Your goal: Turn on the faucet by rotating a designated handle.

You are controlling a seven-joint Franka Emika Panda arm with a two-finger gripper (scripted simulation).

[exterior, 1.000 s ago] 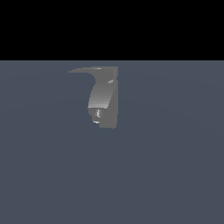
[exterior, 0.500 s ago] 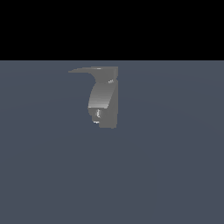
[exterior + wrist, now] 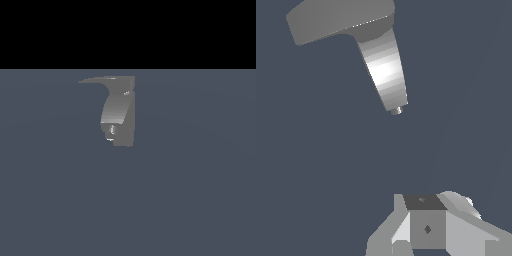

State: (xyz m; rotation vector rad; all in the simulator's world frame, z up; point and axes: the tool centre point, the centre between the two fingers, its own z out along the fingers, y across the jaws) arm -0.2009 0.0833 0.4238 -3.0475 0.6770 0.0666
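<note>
The grey faucet stands on the flat blue-grey floor in the exterior view. Its thin dark-grey handle lies flat on top and points to the exterior view's left. The lighter curved spout bends down in front. The wrist view shows the handle and the spout from above. My gripper shows only in the wrist view, well apart from the faucet and touching nothing. Its fingers sit together with no gap between them. The arm does not show in the exterior view.
Only the blue-grey floor surrounds the faucet, under a black background band in the exterior view.
</note>
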